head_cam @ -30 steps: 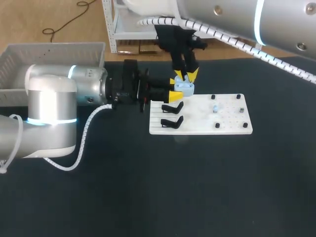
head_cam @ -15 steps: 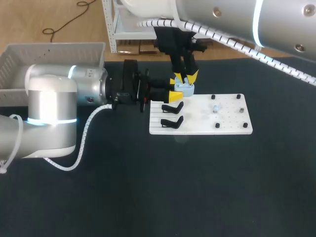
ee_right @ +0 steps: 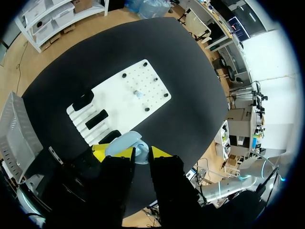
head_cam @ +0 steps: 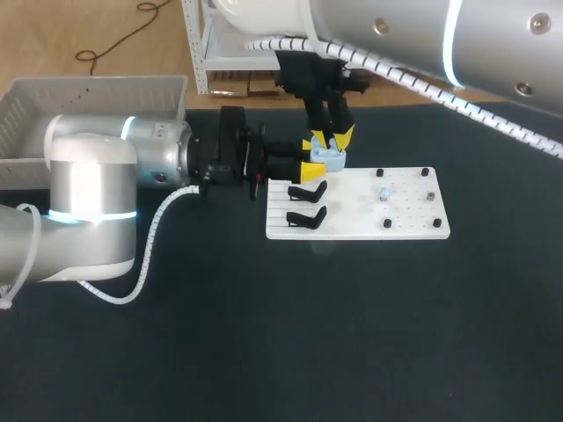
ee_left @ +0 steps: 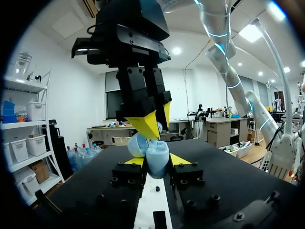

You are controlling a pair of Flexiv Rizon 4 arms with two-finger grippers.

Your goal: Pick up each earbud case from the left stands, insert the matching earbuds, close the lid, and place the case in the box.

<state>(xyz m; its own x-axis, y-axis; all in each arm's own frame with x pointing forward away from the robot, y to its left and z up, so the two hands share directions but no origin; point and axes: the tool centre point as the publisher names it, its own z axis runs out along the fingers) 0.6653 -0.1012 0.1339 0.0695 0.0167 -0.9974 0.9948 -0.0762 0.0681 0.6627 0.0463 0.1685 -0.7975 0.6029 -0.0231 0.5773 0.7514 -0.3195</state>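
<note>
And here's the pale blue case (head_cam: pixel 329 157), off its stand and up at the upper middle of the head view, just above the white board's (head_cam: pixel 405 224) left end. The left tool (ee_left: pixel 155 161) is clamped on it, 1 yellow tip on each side, lid tipped open. The right tool (head_cam: pixel 330 136) comes down from above, tips straddling the lid; whether they pinch anything, I cannot tell. So it's mid-insertion, by my read. 1 small blue earbud (head_cam: pixel 384 192) sits on the board, and 3 black stands (head_cam: pixel 306 191) wait at its left end. Closing and boxing remain: the white box (head_cam: pixel 88 88), upper left on the desk (head_cam: pixel 264 334), shows no case. No writing is legible.
</note>
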